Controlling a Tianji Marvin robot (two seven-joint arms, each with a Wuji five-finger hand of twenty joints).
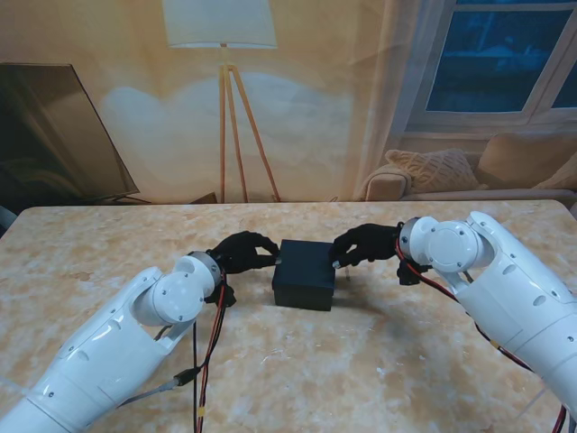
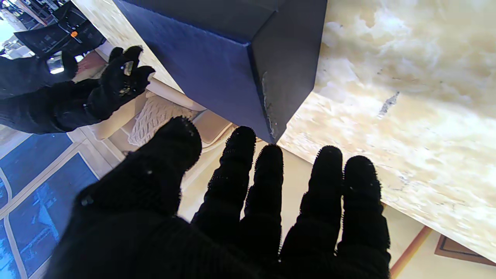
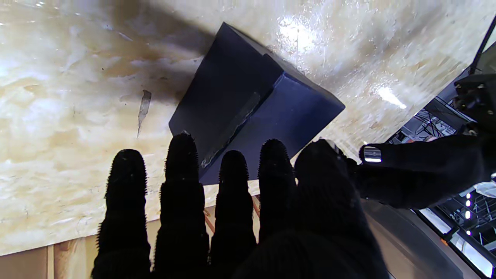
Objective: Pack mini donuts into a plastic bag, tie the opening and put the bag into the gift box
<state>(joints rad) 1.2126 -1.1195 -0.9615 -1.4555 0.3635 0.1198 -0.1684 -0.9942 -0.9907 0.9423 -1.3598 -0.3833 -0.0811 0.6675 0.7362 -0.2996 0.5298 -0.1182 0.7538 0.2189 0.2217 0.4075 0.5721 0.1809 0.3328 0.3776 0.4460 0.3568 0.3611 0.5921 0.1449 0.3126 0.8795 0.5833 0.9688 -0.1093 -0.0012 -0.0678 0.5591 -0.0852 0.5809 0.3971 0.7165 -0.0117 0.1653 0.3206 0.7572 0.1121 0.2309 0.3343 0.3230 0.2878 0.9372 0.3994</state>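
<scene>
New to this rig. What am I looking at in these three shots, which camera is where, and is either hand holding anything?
It is a two-armed robot with white arms and black-gloved five-finger hands. The wide picture comes from a camera on the stand, looking down at a marbled table. The other two come from wrist cameras looking along the fingers, so they appear upside down.

On the table sits one closed dark blue gift box. The left hand and right hand are at opposite sides of it, near its top edge. In both wrist views the fingers are spread and empty, close to the box; whether they touch it I cannot tell. No donuts or bag are visible.
</scene>
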